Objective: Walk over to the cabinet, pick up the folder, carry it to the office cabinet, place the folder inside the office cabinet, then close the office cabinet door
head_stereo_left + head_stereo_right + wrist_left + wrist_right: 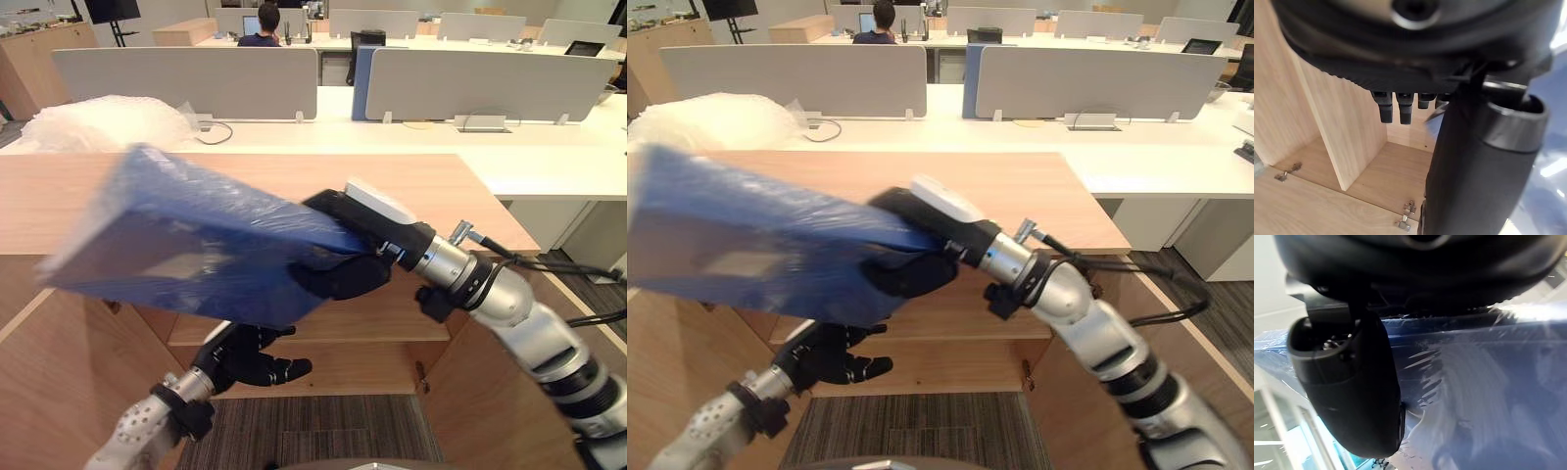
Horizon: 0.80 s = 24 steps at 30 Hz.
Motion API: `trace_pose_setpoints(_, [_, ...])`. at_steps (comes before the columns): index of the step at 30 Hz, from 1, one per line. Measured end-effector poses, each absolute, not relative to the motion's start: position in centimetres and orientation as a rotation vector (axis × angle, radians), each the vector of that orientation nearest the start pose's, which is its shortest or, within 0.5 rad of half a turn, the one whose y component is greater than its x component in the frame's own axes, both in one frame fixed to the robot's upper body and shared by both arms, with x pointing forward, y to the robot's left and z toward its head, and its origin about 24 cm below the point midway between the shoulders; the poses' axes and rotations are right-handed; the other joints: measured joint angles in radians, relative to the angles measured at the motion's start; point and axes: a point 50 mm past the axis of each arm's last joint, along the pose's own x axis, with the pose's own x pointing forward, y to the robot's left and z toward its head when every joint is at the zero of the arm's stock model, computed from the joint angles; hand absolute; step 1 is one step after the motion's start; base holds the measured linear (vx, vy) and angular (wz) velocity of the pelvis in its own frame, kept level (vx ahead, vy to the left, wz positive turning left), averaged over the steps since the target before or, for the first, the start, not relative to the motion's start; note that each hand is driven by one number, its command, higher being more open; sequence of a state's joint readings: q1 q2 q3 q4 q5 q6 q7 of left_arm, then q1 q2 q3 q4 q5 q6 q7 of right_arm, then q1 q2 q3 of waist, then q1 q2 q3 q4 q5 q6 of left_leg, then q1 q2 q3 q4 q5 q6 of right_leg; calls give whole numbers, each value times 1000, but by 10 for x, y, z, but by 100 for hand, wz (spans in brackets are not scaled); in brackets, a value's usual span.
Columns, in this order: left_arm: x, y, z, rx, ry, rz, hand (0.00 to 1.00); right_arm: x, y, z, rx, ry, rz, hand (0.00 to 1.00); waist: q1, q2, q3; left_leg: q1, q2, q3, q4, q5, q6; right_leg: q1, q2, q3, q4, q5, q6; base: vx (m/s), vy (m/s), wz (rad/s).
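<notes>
A blue folder [186, 240] in clear plastic wrap hangs tilted in the air in front of the open wooden office cabinet [411, 191]. My right hand [358, 264] is shut on its right end, fingers over the top and thumb [1352, 396] pressed against the underside of the folder [1474, 362]. My left hand [250, 357] is lower, beneath the folder and in front of the cabinet's shelves, with relaxed fingers [1396, 105] holding nothing. A blue edge of the folder [1552, 161] shows past its thumb.
Both cabinet doors stand open, one at the left [59, 392] and one at the right [490, 401]. Inside are a shelf [392, 323] and an upright divider [1347, 127]. Bubble wrap [98, 122] lies behind the cabinet top. White desks with partitions [480, 83] and a seated person [263, 24] are beyond.
</notes>
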<state>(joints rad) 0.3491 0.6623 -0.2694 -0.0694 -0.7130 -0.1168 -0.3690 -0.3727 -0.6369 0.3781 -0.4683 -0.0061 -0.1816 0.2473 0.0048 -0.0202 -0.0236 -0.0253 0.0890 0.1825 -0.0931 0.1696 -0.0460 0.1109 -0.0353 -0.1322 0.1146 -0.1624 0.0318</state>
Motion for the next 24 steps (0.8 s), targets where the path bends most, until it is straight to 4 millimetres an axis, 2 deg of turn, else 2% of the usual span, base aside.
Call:
trace_pose_setpoints(2, [156,200,-8,-210,346,-527,100,222,-87,206,-651,-931,740,0,11,1,1,0,-4,-4,0,1,2,2,-4,-5,1,0,0,-20,5,7])
trace_pose_setpoints(4, [148,197,-22,-218,404,-547,100,218,-82,197,-645,-937,742,0,11,8,4,3,-9,-12,-1,3,4,9,-7,-13,1,-3,2,-46,14,12])
trace_pose_setpoints(7, [136,200,-45,-191,516,-531,100,216,-73,156,-681,-797,847,0,6,16,7,1,-10,-27,-1,3,4,9,-8,-27,6,-7,3,-61,11,14])
trace_pose_setpoints(8, [129,201,-55,-155,573,-522,100,216,-70,123,-755,-659,926,0,11,15,8,0,-10,-30,-1,5,5,9,-7,-31,7,-7,3,-57,6,8])
trace_pose_setpoints(9, [124,201,-59,-148,598,-515,100,216,-70,109,-787,-604,952,0,13,15,8,0,-10,-31,-1,6,5,9,-7,-32,7,-7,3,-60,4,7])
trace_pose_setpoints(10, [112,201,-71,-149,670,-504,100,218,-72,89,-847,-517,971,0,14,14,9,-3,-6,-34,-1,7,7,9,-7,-32,6,-7,3,-32,1,5])
trace_pose_setpoints(11, [106,200,-78,-153,706,-496,100,219,-74,80,-870,-475,983,0,15,14,10,-5,-6,-34,-1,7,7,8,-8,-33,5,-6,4,-34,4,6])
trace_pose_setpoints(12, [94,198,-91,-163,778,-472,100,221,-83,60,-901,-361,1001,0,23,12,15,-13,-6,-36,-1,9,8,1,-8,-34,4,-3,5,0,0,0])
trace_pose_setpoints(13, [90,197,-96,-164,799,-456,100,221,-86,53,-916,-324,1003,0,30,12,17,-17,-6,-36,-1,9,8,-3,-8,-33,3,-1,6,0,0,0])
trace_pose_setpoints(16, [79,202,-119,-101,884,-282,100,226,-99,13,-1040,-142,1001,0,45,15,33,-12,-11,-40,-1,12,11,7,-11,-37,-2,0,7,0,1,3])
trace_pose_setpoints(17, [76,206,-124,-92,905,-221,100,227,-100,6,-1046,-101,997,0,45,16,34,-9,-12,-40,-1,12,13,10,-11,-37,-4,-1,7,0,0,0])
trace_pose_setpoints(19, [64,222,-139,-89,985,9,100,227,-103,-21,-1060,36,1003,0,46,19,39,-5,-12,-41,-1,11,13,15,-11,-39,-4,-5,7,0,0,0])
trace_pose_setpoints(24, [46,233,-150,-98,1064,238,100,226,-104,-56,-979,265,940,0,43,38,64,-4,-12,-46,-1,8,9,19,-10,-45,-5,-10,6,3,-7,2])
